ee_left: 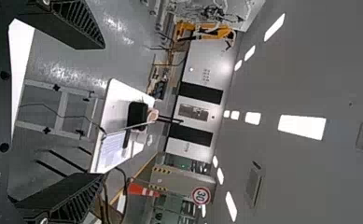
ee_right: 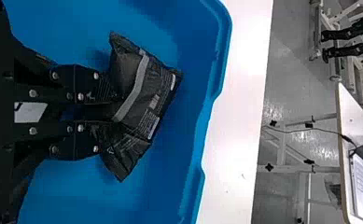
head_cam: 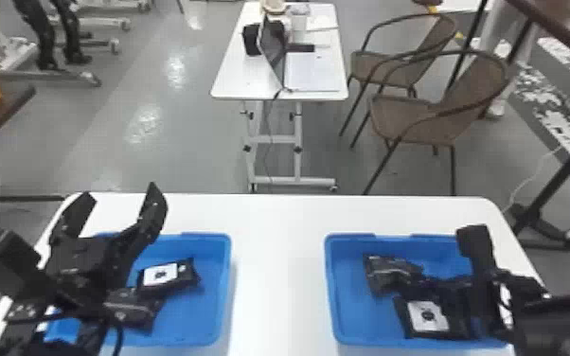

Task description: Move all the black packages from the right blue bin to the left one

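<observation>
Left tool (head_cam: 120, 195) hangs over the left bin's outer part, its fingers standing wide apart. Behind it spreads the white table (head_cam: 279, 284), and beyond that, toward the right, stand two brown chairs (head_cam: 468, 90). Two blue bins sit well apart on the table: the left bin (head_cam: 194, 322) and the right bin (head_cam: 355, 312). Inside the right bin, the right tool (head_cam: 423, 282) is clamped on a black package (head_cam: 388, 272); another package (head_cam: 414, 326), white label up, lies beside it, nearer the robot. Inside the left bin, a labelled package (head_cam: 170, 279) touches a darker one (head_cam: 132, 312), partly hidden by the left arm.
</observation>
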Robot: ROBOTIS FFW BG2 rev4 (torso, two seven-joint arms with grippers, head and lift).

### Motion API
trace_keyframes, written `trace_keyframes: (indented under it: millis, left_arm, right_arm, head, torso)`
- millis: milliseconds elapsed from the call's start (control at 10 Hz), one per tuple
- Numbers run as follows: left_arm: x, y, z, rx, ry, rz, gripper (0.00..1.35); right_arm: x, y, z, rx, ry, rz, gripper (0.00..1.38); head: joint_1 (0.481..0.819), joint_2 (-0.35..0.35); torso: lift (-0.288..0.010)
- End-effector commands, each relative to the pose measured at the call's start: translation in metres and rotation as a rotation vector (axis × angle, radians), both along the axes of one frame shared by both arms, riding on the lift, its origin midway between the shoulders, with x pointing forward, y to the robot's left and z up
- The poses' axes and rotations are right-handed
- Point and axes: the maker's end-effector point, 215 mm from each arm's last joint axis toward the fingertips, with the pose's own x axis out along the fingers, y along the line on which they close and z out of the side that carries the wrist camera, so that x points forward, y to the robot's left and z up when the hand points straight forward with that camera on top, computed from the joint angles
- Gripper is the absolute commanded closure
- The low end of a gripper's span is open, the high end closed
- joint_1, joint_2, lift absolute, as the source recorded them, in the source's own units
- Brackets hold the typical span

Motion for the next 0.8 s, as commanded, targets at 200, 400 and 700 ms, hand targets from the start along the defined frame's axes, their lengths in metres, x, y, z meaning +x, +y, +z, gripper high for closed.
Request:
trace_keyframes:
  millis: [200,400,700]
  left_arm:
    - [0.001,0.004,0.003,-0.044,-0.014,0.012,0.03]
    - [0.004,0.005,0.001,-0.102,-0.001,0.013,0.04]
    - [0.021,-0.014,0.010,-0.198,0.004,-0.053,0.04]
  right_arm:
    - [-0.007,0.009,0.060,0.054,-0.105,-0.038,1.16]
    - [0.014,0.038,0.133,0.089,-0.253,-0.010,1.16]
    - [0.065,0.162,0.199,0.263,-0.386,0.199,1.16]
  head:
    - [0.695,0.021]
    - [0.695,0.029]
    - [0.695,0.108]
  torso:
    - [-0.042]
    - [-0.042]
    - [-0.042]
